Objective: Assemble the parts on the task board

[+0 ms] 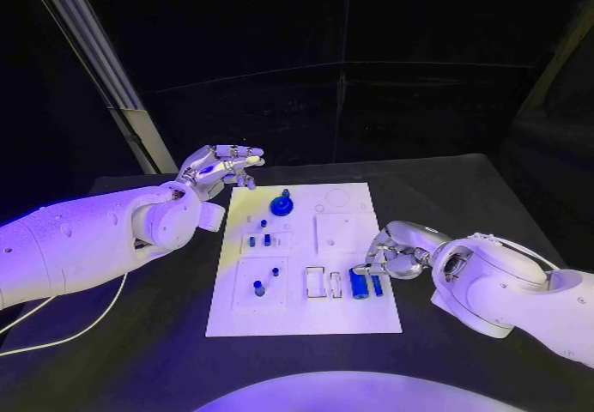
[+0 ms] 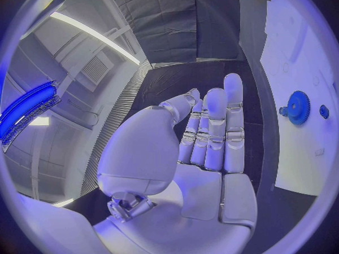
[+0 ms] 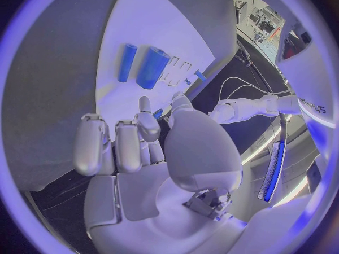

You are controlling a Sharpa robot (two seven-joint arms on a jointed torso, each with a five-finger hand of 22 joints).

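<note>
On the white task board, two blue cylinders are seen lying near the empty, loosely curled right robot hand, best lowered squarely; the left robot hand is held spread.

Left robot hand raised, fingers straight (nothing held); right robot hand also raised, fingers curled.

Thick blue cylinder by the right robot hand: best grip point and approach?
Probably pinch the cylinder mid-length across its round sides, coming from above. It lies flat on the board, with a thinner one close beside it, so keep fingers slim. The right robot hand, empty, is nearest.
</note>
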